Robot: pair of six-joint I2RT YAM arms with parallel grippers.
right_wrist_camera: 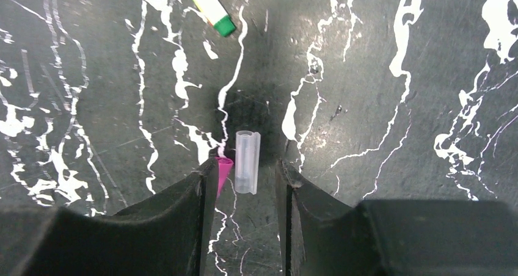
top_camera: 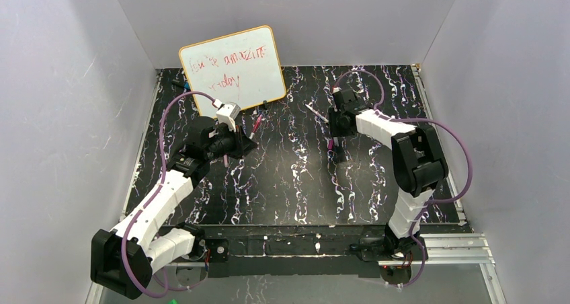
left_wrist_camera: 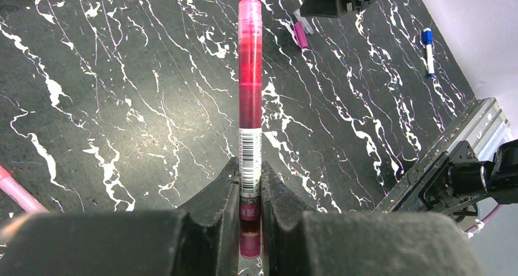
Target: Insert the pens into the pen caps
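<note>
Left fingers [left_wrist_camera: 249,169] clenched on the red pen [left_wrist_camera: 250,87], low on its barrel. Right fingers [right_wrist_camera: 245,166] parted, straddling the cap [left_wrist_camera: 300,35] lying on the desk [top_camera: 282,183], no grip.

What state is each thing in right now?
left end effector: shut on pink-red pen
pink-red pen: gripped at one end, pointing outward
right end effector: open, straddling translucent cap
translucent cap: lying loose on table, not gripped
whiteboard: propped up, written on
blue-tipped marker: lying on table
</note>
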